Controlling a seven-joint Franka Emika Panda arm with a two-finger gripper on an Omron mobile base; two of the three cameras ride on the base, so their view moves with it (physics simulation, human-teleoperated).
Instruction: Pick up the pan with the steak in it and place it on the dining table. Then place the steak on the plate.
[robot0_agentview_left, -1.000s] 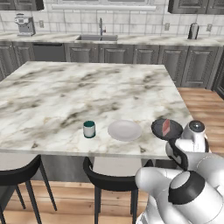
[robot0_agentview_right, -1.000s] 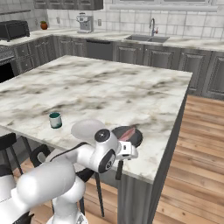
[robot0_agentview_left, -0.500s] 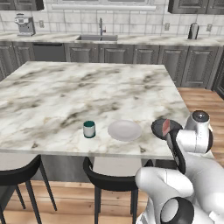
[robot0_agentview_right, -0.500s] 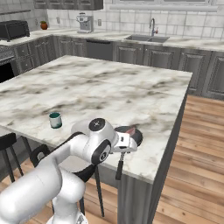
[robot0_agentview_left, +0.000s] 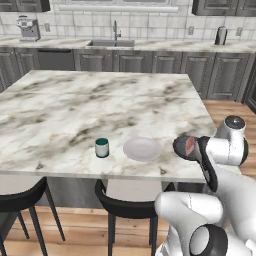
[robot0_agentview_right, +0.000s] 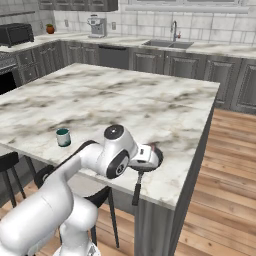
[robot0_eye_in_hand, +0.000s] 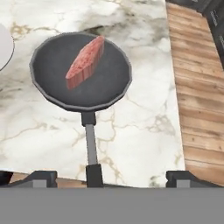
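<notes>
Frying pan sits flat on the marble dining table, near the table's front corner; in hand view its long black handle runs toward 6 o'clock past the table edge. Steak lies inside the pan, slanted, upper end toward 1 o'clock, reaching the rim. In left base view the pan is partly masked by the arm's wrist, w/ most of the pink steak showing.

Gripper: jaws wide, holding nothing; the two dark fingertips stand either side of the handle's end w/o touching it. In right base view the hand covers most of the pan; the handle hangs out over the table's edge.

Around: white plate at 9 o'clock of the pan in left base view, just beside it, not touching; in hand view just a sliver of its rim shows at the left border. Teal cup further at 9 o'clock, near the plate, apart from it. Black bar stools under the table's front edge. Far counter holds a sink w/ faucet, coffee machine, kettle-like steel vessel – too small to tell exactly. Black microwave on the left counter in right base view. Wood floor beyond the table's side.
</notes>
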